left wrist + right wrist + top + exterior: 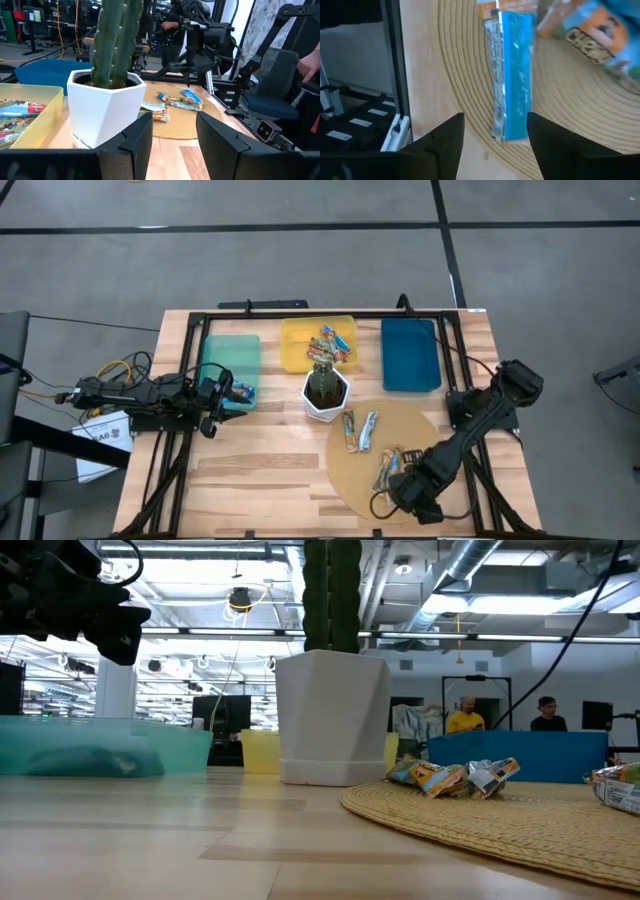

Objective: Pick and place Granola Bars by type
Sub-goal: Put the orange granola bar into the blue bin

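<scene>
Hovering with jaws spread, the right gripper [492, 132] has a blue granola bar [512, 75] just ahead on the woven mat [600, 120]. Next, I judge, it must descend and pinch it. The left gripper [172, 140], also spread, waits beside the teal bin [230, 360].

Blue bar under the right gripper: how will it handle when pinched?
The blue bar is probably slippery, given its glossy foil. It lies flat on the woven mat, so likely light and unlikely to roll. Its crimped ends may flex.

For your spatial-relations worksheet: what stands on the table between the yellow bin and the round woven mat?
In the high view, a white pot holding a cactus stands between the yellow bin and the woven mat.
</scene>
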Controlling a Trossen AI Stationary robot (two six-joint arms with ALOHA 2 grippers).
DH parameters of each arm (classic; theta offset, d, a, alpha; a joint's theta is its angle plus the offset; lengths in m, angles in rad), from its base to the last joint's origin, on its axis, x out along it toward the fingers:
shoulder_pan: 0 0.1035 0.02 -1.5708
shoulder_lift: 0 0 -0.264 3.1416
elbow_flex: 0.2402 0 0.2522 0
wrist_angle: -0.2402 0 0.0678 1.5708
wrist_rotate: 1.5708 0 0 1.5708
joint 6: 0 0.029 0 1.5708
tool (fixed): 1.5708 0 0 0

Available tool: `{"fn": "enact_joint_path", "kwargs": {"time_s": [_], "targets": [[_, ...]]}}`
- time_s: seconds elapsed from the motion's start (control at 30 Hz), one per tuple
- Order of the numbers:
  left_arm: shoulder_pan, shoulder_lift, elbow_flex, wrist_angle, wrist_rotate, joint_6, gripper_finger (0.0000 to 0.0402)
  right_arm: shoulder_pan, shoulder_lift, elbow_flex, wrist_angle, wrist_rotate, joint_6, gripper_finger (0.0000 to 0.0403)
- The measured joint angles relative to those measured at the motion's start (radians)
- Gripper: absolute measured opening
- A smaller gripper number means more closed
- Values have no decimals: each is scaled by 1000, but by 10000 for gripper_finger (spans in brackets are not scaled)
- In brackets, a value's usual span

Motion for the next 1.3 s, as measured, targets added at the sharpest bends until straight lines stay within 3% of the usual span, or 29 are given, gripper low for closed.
{"fn": "enact_joint_path", "kwargs": {"time_s": [0.53, 0.9, 1.07, 1.3], "targets": [[0, 0, 0, 0, 0, 0, 144, -1, 111, 0, 77, 71, -7, 205], [0, 0, 0, 0, 0, 0, 144, -1, 113, -49, 159, 75, 15, 200], [0, 0, 0, 0, 0, 0, 144, -1, 111, -64, 178, 83, 37, 174], [0, 0, 0, 0, 0, 0, 144, -1, 111, -65, 175, 82, 37, 102]]}}
